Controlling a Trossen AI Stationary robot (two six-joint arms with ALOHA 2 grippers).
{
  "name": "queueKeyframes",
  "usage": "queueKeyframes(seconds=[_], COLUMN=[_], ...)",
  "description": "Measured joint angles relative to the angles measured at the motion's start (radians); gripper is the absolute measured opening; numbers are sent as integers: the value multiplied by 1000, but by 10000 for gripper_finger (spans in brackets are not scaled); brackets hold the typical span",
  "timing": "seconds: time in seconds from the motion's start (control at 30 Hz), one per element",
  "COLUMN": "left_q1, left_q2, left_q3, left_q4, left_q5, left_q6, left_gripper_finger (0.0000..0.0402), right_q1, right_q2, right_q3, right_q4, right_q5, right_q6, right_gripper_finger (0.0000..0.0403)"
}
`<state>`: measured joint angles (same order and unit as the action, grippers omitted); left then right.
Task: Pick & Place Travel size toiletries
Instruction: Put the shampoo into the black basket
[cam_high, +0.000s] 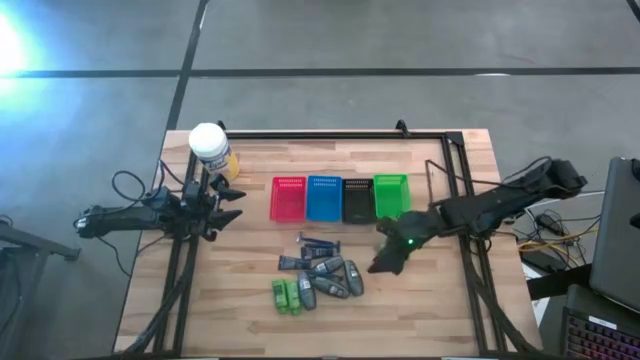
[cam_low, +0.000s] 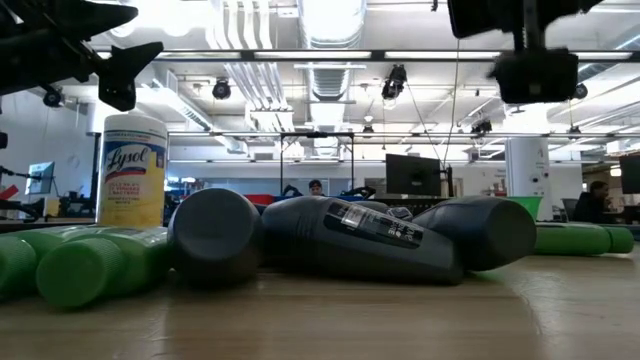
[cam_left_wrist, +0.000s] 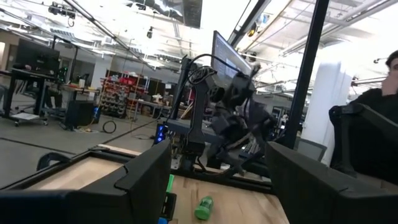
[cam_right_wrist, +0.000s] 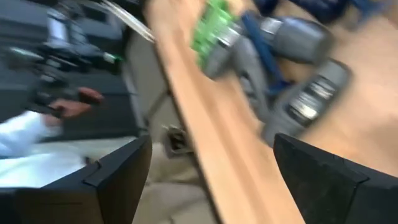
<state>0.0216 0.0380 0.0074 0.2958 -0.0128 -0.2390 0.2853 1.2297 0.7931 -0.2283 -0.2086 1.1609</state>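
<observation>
high view: four small baskets stand in a row at the centre of the frame, red basket (cam_high: 287, 198), blue basket (cam_high: 323, 197), black basket (cam_high: 357, 199), green basket (cam_high: 391, 194); i see nothing lying in any of them. a white-lidded yellow jar (cam_high: 212, 150) stands at the upper left of the table (cam_high: 440, 310). the toiletries (cam_high: 318, 278) lie heaped below the baskets, green packets (cam_high: 286, 296) at the heap's lower left, dark razors (cam_high: 320, 244) at its top. my right gripper (cam_high: 388, 260) hangs just right of the heap, apart from it, fingers spread, nothing in them. my left gripper (cam_high: 228, 204) waits at the left edge beside the jar, fingers parted, empty.

low view: grey bottles (cam_low: 355, 236) fill the middle of the frame, green packets at lower left and far right; the jar stands behind at left.

left wrist view: my two fingers (cam_left_wrist: 143, 177) stand wide apart at the bottom; a green packet (cam_left_wrist: 203, 208) lies on the table between them, farther off.

right wrist view: blurred; my fingers (cam_right_wrist: 121, 171) are wide open at the bottom, with grey bottles (cam_right_wrist: 311, 99) and a green packet (cam_right_wrist: 210, 28) beyond them in the upper half.
</observation>
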Motion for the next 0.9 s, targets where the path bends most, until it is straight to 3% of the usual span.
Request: queueKeyframes(seconds=[0.17,0.3,0.37,0.7,0.9], left_q1=[0,0,0,0,0], left_q2=[0,0,0,0,0], left_q3=[0,0,-1,-1,-1], left_q4=[0,0,0,0,-1], left_q5=[0,0,0,0,0], left_q6=[0,0,0,0,0], left_gripper_finger=[264,264,264,264,264], right_q1=[5,16,17,34,40], right_q2=[51,101,126,288,322], right_q3=[49,70,69,64,63], right_q4=[-335,-489,-508,-500,-496], right_q5=[12,132,187,186,253], right_q6=[-61,-127,-186,-475,-539], right_gripper_finger=[328,327,325,328,339])
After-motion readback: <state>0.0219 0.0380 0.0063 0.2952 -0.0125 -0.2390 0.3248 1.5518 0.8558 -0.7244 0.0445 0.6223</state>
